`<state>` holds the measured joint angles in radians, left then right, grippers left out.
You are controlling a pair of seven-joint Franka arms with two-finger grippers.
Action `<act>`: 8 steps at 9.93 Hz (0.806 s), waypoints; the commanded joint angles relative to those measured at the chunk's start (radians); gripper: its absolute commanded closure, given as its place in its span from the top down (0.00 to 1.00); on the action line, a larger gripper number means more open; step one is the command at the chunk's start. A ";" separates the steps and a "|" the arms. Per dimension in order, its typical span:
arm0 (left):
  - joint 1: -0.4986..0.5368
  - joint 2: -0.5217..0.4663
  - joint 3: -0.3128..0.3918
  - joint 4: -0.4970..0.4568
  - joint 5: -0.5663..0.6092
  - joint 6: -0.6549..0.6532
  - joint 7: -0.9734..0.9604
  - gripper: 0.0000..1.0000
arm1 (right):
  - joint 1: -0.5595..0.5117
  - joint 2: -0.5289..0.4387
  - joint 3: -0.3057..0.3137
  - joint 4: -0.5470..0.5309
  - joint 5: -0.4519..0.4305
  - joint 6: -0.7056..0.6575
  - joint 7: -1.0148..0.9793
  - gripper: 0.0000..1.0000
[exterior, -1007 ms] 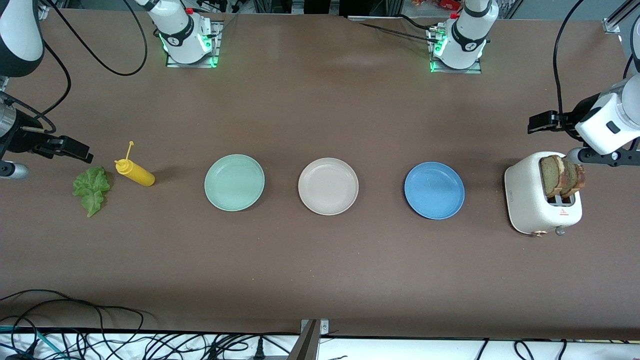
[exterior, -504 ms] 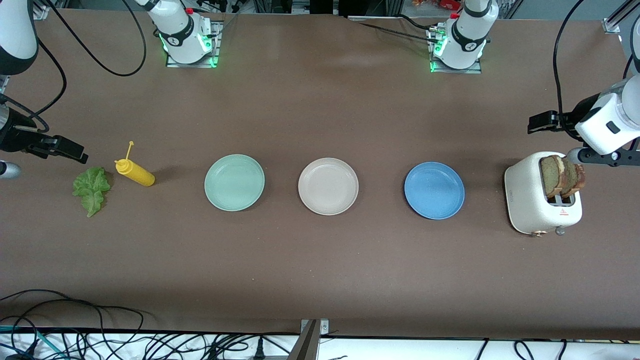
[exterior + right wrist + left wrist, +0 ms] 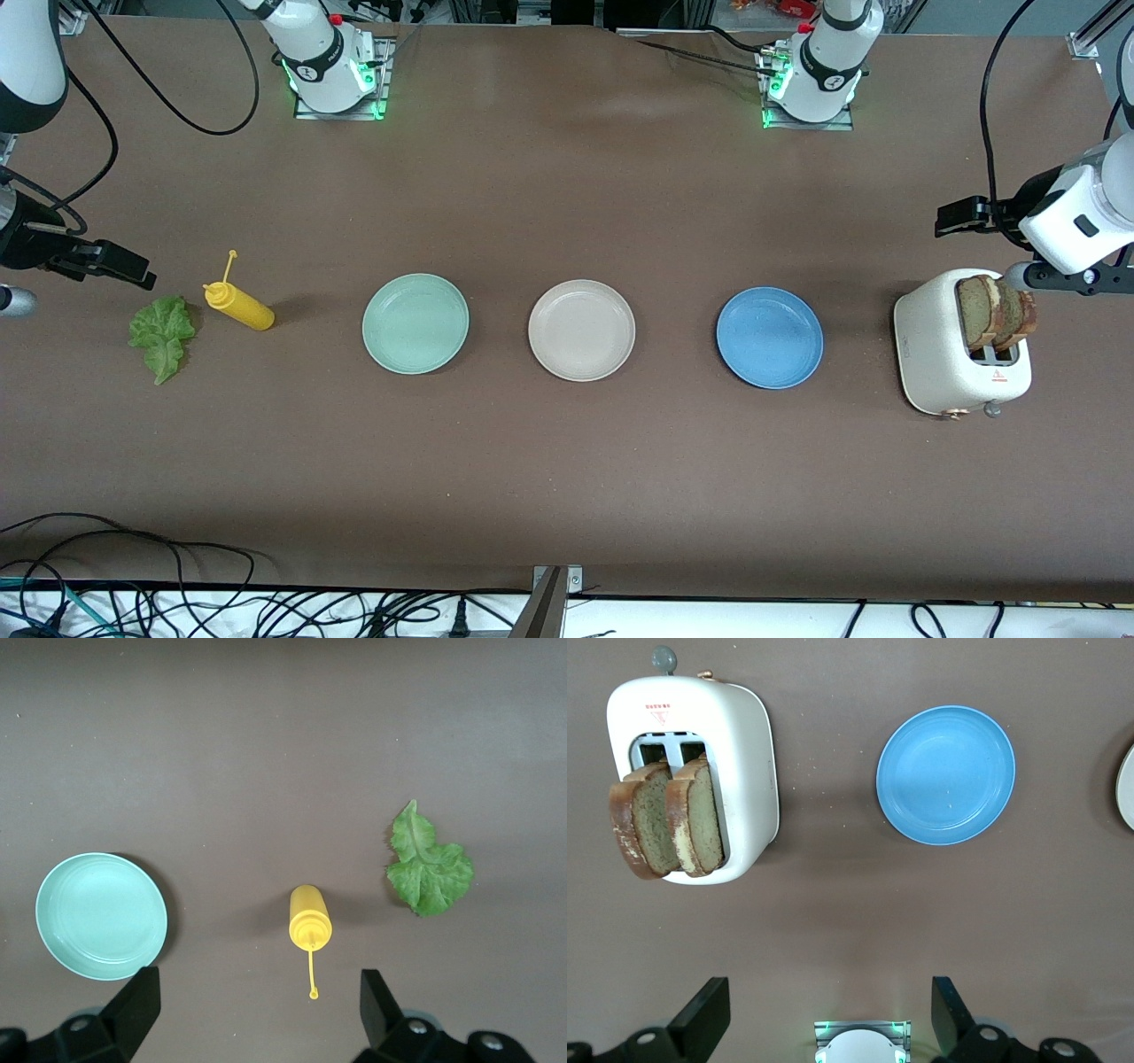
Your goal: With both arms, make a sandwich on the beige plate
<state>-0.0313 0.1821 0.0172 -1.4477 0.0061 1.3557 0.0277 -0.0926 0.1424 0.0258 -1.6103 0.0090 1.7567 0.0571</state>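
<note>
We see even, bright overhead light on the matte brown table. Soft short shadows fall beside the round cream-beige plate, toward the left arm's end of the table, and a paler sheen lies on the tabletop farther from the front camera than that plate. Everything looks sharp, without blur.

Colours on the brown table

Beige plate; mint-green plate; blue plate; yellow squeeze bottle; green lettuce leaf; white toaster with red marking; brown bread slices, darker crusts.
</note>
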 commanded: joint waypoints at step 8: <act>-0.001 0.011 -0.005 0.023 0.023 -0.007 0.023 1.00 | -0.010 0.008 0.008 0.007 0.000 -0.042 -0.005 1.00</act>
<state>-0.0313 0.1822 0.0172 -1.4477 0.0061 1.3557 0.0278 -0.0926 0.1497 0.0258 -1.6108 0.0090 1.7359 0.0571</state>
